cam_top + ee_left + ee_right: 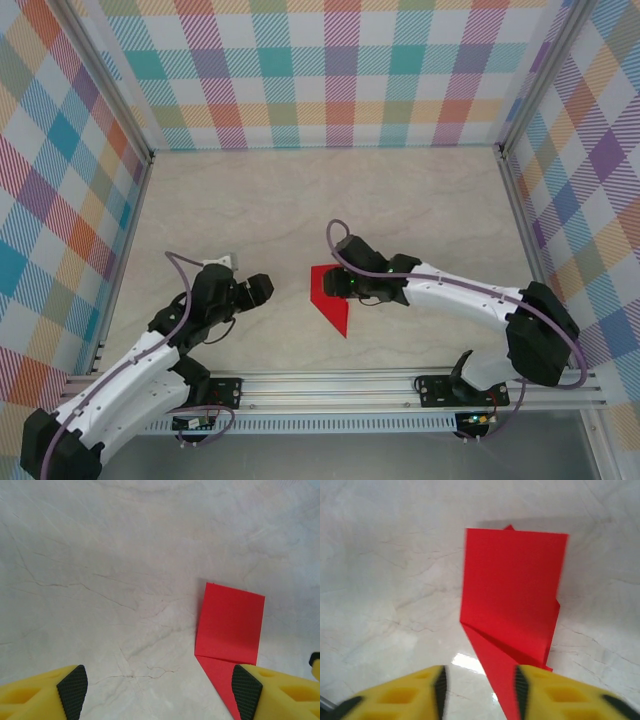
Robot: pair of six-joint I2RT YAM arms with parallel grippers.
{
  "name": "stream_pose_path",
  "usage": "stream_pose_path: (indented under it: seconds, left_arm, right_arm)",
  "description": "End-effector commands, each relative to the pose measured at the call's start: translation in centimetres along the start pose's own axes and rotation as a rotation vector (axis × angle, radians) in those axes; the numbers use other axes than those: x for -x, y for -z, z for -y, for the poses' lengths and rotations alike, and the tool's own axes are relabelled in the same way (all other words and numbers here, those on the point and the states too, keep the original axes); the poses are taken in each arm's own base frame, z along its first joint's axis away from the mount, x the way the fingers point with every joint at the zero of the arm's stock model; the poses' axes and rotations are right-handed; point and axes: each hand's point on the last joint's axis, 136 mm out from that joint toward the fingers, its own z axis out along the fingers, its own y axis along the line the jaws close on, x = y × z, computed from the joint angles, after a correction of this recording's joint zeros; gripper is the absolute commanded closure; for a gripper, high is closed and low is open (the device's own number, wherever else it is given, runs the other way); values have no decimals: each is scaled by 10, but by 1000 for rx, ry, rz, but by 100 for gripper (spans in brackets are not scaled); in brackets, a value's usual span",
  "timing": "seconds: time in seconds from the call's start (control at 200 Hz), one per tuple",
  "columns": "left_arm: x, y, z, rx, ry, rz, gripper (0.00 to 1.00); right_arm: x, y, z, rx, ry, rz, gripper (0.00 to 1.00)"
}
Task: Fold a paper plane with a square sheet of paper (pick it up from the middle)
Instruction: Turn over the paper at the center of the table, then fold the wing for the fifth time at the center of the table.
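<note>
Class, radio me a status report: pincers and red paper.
Left pincer open, empty, clear of red paper. Right pincer open over its pointed end. Paper part-folded, flat on table.

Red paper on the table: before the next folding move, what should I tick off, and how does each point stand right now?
1. Red paper rests on the table, not lifted: ok.
2. Left gripper is open and apart from the paper: ok.
3. Right gripper has its jaws apart, over the paper's pointed end: ok.
4. Right fingers are clear of the paper's surface: cannot tell.
5. Paper is a slim dart: not ok; one end is pointed, the other a wide rectangle.
6. Paper lies between the two grippers in the top view: ok.
</note>
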Motion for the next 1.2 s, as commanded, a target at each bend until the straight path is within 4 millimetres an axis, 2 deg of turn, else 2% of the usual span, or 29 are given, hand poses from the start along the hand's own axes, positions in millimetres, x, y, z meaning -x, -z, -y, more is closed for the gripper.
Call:
stream_pose_path:
  seconds: [0.0,0.14,0.4,0.67,0.8,1.095,1.195]
  left_arm:
    - [11,-5,39,-145,-37,-23,21]
    - [5,-22,56,-200,-41,-104,21]
    - [-1,-46,65,-216,-16,-181,22]
    - [-10,-64,68,-217,4,-238,22]
    - [-17,-74,72,-215,5,-271,22]
    - [-31,-92,71,-167,3,-307,22]
    - [-36,-99,76,-173,2,-321,22]
  right_arm:
    - [-11,-10,-20,231,-42,-86,72]
    - [-23,-12,-13,222,-43,-128,78]
    - [-32,-24,1,193,-83,-166,85]
    - [-40,-38,31,160,-140,-202,85]
    - [-43,-46,36,203,-169,-214,85]
    - [-57,-61,63,144,-213,-245,85]
    - [-62,-64,67,137,-217,-255,85]
